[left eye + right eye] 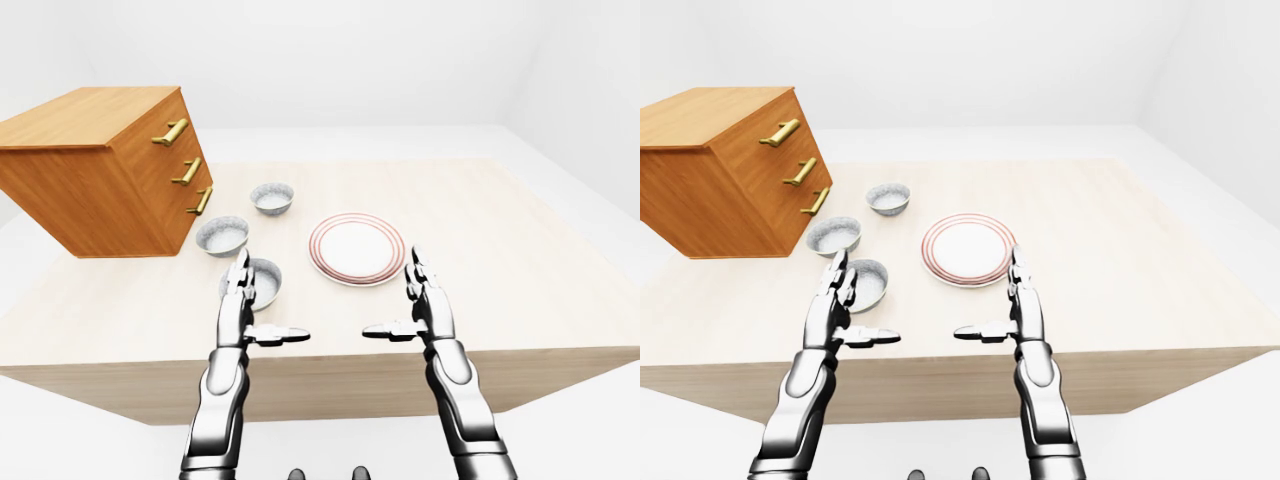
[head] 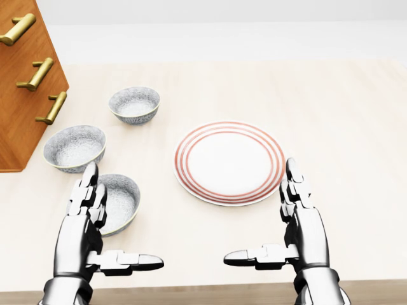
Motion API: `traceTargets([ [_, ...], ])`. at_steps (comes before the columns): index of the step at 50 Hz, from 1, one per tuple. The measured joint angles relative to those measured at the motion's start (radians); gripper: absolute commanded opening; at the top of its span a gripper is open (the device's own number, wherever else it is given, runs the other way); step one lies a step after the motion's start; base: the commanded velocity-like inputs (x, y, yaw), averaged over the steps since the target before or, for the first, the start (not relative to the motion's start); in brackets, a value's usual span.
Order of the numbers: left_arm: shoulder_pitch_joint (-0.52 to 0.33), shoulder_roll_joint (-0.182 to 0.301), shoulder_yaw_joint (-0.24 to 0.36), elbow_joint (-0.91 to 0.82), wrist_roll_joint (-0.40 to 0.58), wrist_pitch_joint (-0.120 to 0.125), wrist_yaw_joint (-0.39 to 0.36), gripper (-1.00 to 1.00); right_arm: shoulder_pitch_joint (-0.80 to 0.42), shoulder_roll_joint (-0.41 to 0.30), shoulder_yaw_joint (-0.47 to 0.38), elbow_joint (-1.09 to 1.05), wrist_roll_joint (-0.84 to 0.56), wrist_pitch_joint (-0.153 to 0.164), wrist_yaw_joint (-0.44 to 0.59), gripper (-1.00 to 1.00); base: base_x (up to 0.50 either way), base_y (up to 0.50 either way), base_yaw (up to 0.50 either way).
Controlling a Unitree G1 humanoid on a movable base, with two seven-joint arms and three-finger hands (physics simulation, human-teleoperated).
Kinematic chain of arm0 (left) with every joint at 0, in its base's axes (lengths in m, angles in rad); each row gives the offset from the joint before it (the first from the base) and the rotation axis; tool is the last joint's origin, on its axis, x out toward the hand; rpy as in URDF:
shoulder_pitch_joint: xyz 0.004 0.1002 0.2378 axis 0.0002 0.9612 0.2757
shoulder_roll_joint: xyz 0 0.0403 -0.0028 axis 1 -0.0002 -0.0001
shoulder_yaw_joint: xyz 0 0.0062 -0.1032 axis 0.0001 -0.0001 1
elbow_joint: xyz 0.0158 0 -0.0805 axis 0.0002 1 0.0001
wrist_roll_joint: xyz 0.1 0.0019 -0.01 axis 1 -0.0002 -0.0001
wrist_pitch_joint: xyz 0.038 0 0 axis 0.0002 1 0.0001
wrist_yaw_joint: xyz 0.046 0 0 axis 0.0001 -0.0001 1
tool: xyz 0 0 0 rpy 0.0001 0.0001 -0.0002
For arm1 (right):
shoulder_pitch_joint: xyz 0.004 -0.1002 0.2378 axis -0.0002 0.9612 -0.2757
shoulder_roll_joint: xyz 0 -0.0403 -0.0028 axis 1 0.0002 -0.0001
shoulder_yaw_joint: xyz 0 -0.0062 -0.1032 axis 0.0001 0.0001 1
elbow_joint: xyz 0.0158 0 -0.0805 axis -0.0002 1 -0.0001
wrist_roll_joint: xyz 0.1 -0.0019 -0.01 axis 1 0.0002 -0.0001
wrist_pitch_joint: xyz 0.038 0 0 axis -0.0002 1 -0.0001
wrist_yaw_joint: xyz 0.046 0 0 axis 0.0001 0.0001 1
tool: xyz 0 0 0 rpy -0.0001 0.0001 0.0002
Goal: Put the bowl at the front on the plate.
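Observation:
Three grey speckled bowls stand in a line on the light wooden table (image 2: 343, 101). The nearest bowl (image 2: 121, 202) lies at the lower left of the head view, partly hidden by my left hand (image 2: 105, 222). That hand is open, fingers straight and thumb pointing right, just in front of the bowl without closing on it. The white plate with red rings (image 2: 229, 162) sits right of the bowls. My right hand (image 2: 280, 222) is open too, below the plate's right rim, holding nothing.
A middle bowl (image 2: 75, 147) and a far bowl (image 2: 134, 104) stand up-left of the nearest one. A wooden drawer cabinet (image 1: 100, 170) with brass handles occupies the table's left side. The table's near edge (image 1: 330, 375) runs under my forearms.

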Motion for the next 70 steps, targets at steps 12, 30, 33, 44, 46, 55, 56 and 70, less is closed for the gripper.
traceTargets([
  [12, 0.022, 0.003, 0.029, -0.079, -0.015, 0.013, 0.004, 1.0, -0.004, -0.008, -0.016, 0.008, 0.005, -0.003, 0.01, 1.0, 0.0, 0.0, 0.0],
  [30, -0.001, 0.03, 0.17, -0.228, -0.065, 0.09, 0.179, 1.0, -0.01, -0.013, -0.026, 0.021, 0.01, -0.01, 0.014, 1.0, 0.0, 0.0, 0.0],
  [33, -0.006, 0.037, 0.2, -0.245, -0.074, 0.09, 0.216, 1.0, -0.011, -0.013, -0.027, 0.025, 0.01, -0.013, 0.015, 1.0, 0.0, 0.0, 0.0],
  [44, -0.013, 0.072, 0.315, -0.305, -0.125, 0.09, 0.321, 1.0, -0.012, -0.015, -0.029, 0.03, 0.008, -0.018, 0.014, 1.0, 0.0, 0.0, 0.0],
  [46, -0.014, 0.079, 0.336, -0.306, -0.126, 0.09, 0.341, 1.0, -0.011, -0.015, -0.029, 0.027, 0.008, -0.016, 0.014, 1.0, 0.0, 0.0, 0.0],
  [55, -0.003, 0.096, 0.43, -0.309, -0.12, 0.09, 0.452, 1.0, -0.011, -0.015, -0.03, 0.031, 0.006, -0.021, 0.011, 1.0, 0.0, 0.0, 0.0],
  [56, 0.001, 0.096, 0.439, -0.314, -0.121, 0.09, 0.461, 1.0, -0.011, -0.015, -0.031, 0.032, 0.005, -0.021, 0.011, 1.0, 0.0, 0.0, 0.0],
  [70, 0.041, 0.09, 0.555, -0.354, -0.132, 0.09, 0.542, 1.0, -0.012, -0.015, -0.032, 0.031, 0.005, -0.017, 0.005, 1.0, 0.0, 0.0, 0.0],
])
